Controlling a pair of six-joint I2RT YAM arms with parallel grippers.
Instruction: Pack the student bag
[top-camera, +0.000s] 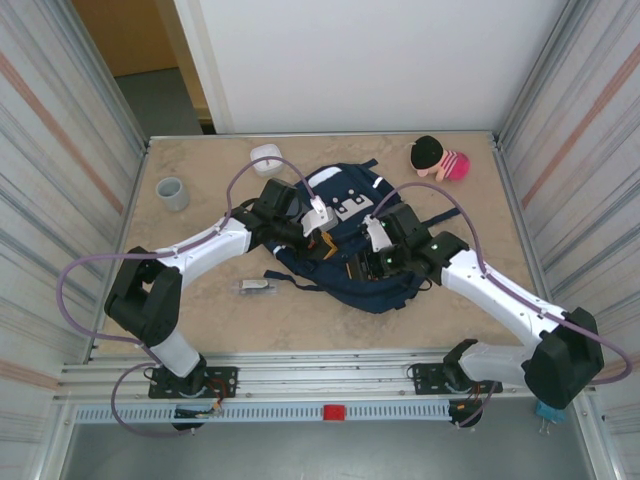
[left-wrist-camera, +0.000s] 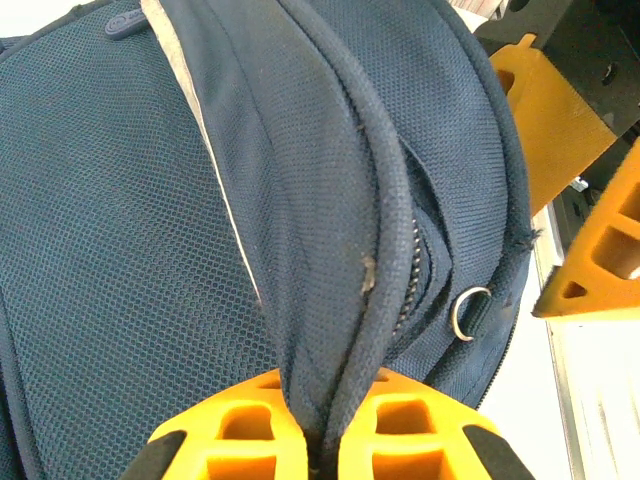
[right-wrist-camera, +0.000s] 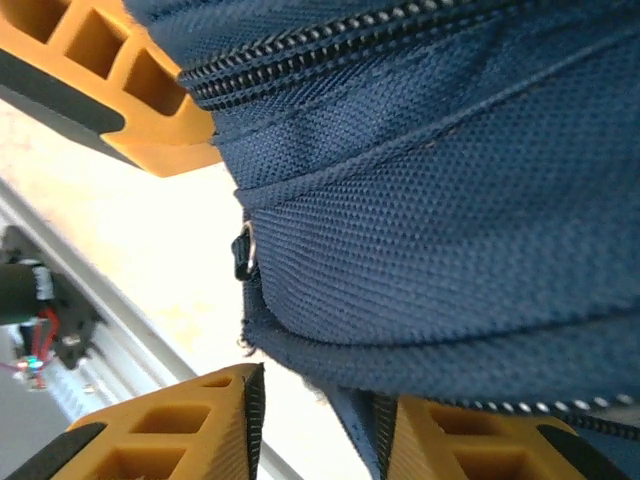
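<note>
The student bag (top-camera: 392, 288) is pictured lying at the middle of the table (top-camera: 200, 310). In the overhead view its long axis is run roughly from 12 to 6 o'clock. A raised fold along its zip edge is held pinched between the closed fingers of the left pincer (left-wrist-camera: 325, 445), brought in from 9 o'clock. The right pincer (right-wrist-camera: 325, 400), reached in from 4 o'clock, is set at the bag's near rim with its jaws part open. Cloth is seen against one finger and bare table beside the other, so nothing is clamped there. A small ring (right-wrist-camera: 243, 255) on the seam is found at about 11 o'clock from that gap, so the right arm is judged the nearer one for it. The coming move is judged to turn on that short reach along the zip line. Open room is left toward 6 and 9 o'clock, apart from a small silver object (top-camera: 257, 285) at 8. A cup (top-camera: 172, 193) at 10 and a toy (top-camera: 440, 158) at 1 are kept well apart.
</note>
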